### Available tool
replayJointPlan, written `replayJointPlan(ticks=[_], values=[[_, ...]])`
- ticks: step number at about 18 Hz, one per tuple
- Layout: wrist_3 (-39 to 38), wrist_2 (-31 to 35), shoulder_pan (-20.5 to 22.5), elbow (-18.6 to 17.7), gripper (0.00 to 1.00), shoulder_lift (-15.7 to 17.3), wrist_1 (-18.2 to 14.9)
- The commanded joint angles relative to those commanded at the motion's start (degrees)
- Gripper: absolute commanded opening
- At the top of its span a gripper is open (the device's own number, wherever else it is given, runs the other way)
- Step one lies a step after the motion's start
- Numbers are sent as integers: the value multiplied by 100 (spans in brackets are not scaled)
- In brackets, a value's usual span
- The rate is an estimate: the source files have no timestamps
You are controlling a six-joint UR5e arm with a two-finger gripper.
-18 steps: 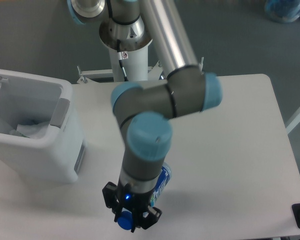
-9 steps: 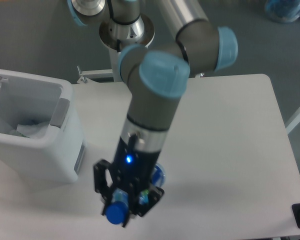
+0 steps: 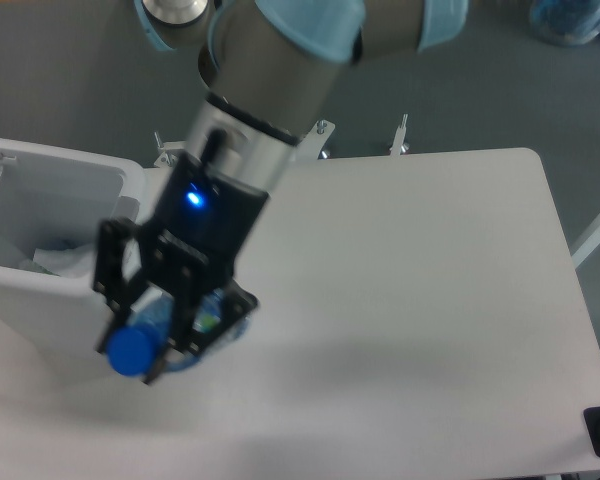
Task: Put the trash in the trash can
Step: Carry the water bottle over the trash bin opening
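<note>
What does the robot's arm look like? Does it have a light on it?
The arm is a fat silver-grey tube with light blue caps at its joints. Near its end sits a black block with a small glowing blue light. The gripper is black too, with two flat fingers. A thin black cable shows at its wrist.

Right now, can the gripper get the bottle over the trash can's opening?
Probably yes. The gripper holds the bottle lifted right beside the trash can, whose top is open with only the wrapper inside.
</note>
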Motion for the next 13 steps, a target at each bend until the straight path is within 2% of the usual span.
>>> replayJointPlan(ticks=[4,8,13], values=[[-149,-696,-18,-342,26,403,0],[-88,-1004,-158,-931,26,860,17],[105,-1303,-351,-1441,27,1037,255]])
